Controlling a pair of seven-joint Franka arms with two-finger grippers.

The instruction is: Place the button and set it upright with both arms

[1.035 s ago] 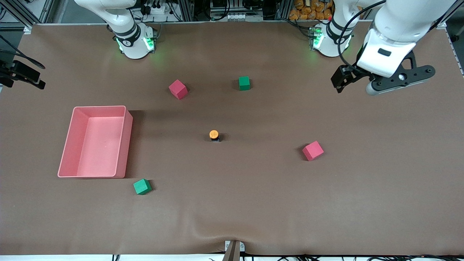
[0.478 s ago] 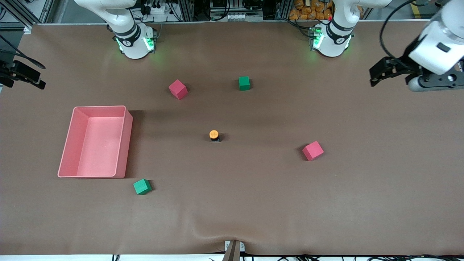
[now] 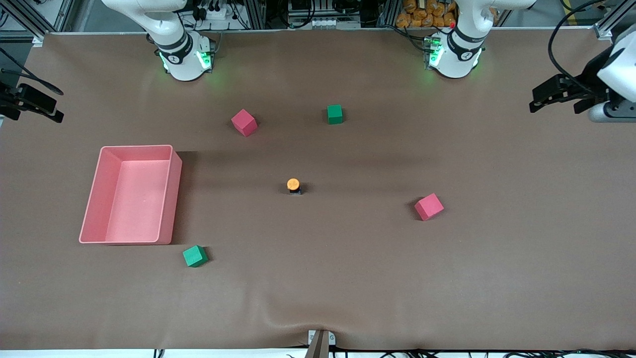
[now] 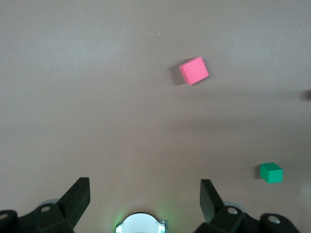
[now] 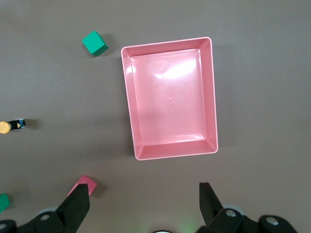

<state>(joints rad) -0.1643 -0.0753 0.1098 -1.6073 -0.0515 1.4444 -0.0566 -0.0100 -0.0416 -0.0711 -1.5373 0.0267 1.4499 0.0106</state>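
The button [image 3: 293, 186] stands upright mid-table with its orange cap on top. It also shows at the edge of the right wrist view [image 5: 12, 125]. My left gripper [image 3: 555, 105] is open and empty, up in the air over the table's edge at the left arm's end, and its own view [image 4: 145, 194] shows bare mat between the fingers. My right gripper [image 3: 31, 107] is open and empty, high over the right arm's end near the pink tray; its own view [image 5: 143, 204] looks down on that tray.
A pink tray [image 3: 171, 194] lies toward the right arm's end. Two pink cubes [image 3: 244, 122] [image 3: 429, 206] and two green cubes [image 3: 335, 114] [image 3: 195, 256] are scattered round the button. A mat wrinkle runs near the front edge.
My left gripper has swung outward toward the left arm's end of the table, away from the middle. The button, the cubes and the right arm have hardly moved.
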